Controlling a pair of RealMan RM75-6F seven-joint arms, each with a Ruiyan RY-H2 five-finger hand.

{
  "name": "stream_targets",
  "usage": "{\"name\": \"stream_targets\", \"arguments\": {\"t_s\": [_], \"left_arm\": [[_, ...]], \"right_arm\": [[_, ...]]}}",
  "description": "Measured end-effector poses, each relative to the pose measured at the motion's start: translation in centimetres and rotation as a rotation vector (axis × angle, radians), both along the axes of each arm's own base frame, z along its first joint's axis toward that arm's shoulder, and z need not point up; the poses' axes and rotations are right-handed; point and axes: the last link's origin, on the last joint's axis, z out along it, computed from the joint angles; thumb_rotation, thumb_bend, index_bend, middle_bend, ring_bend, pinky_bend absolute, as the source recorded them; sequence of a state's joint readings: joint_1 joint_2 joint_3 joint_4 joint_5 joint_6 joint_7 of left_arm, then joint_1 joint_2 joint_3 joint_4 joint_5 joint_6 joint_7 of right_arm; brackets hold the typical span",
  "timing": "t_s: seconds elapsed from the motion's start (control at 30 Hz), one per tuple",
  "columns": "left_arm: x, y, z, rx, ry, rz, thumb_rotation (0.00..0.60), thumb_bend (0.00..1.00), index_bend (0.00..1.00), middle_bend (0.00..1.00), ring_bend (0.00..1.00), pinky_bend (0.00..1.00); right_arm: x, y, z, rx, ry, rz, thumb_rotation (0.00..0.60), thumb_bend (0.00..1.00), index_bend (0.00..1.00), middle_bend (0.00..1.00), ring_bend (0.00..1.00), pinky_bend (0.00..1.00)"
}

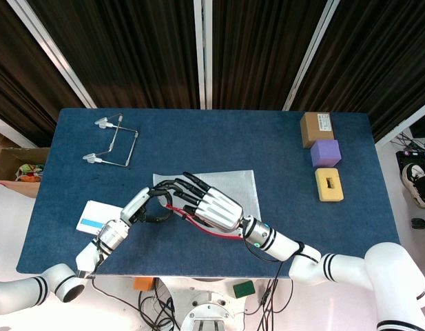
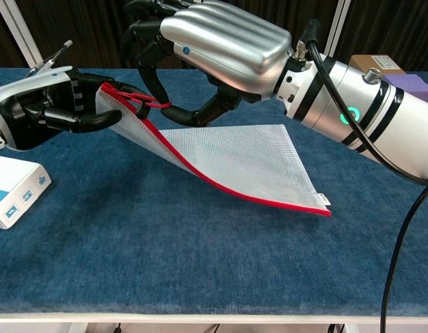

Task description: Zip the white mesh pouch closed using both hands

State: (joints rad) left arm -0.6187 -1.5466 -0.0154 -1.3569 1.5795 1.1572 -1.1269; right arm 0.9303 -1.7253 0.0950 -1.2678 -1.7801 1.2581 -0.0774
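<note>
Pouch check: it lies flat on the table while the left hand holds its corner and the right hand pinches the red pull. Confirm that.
Not flat. The chest view shows the white mesh pouch lifted at the end that the left hand holds, sloping down to the table at its far corner. The right hand does pinch the red pull.

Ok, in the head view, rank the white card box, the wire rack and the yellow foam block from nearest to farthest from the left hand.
1. The white card box: just left of the left hand, near the table's front-left edge.
2. The wire rack: farther back, in the left rear part of the table.
3. The yellow foam block: far across on the right side, beyond the white mesh pouch.
</note>
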Motion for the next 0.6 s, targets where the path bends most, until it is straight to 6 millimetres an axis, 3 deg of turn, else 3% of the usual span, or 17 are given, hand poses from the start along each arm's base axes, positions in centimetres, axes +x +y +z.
{"name": "stream_targets", "arguments": {"t_s": [0.37,0.6], "left_arm": [[-0.7,0.8,0.4,-0.03,-0.146,0.104,0.6,0.49,0.63,0.26,0.1,0.14],[-2.1,1.6,0.7,0.025,-0.13,0.139,0.6,0.49,0.63,0.26,0.1,0.14]], "right_arm": [[-0.8,0.3,0.0,-0.022,0.027,0.006,0.6,0.38,0.75,0.24,0.0,0.0],[-3.5,0.9,1.3,-0.052,0.085,-0.017,0.6,0.38,0.75,0.24,0.0,0.0]]}}
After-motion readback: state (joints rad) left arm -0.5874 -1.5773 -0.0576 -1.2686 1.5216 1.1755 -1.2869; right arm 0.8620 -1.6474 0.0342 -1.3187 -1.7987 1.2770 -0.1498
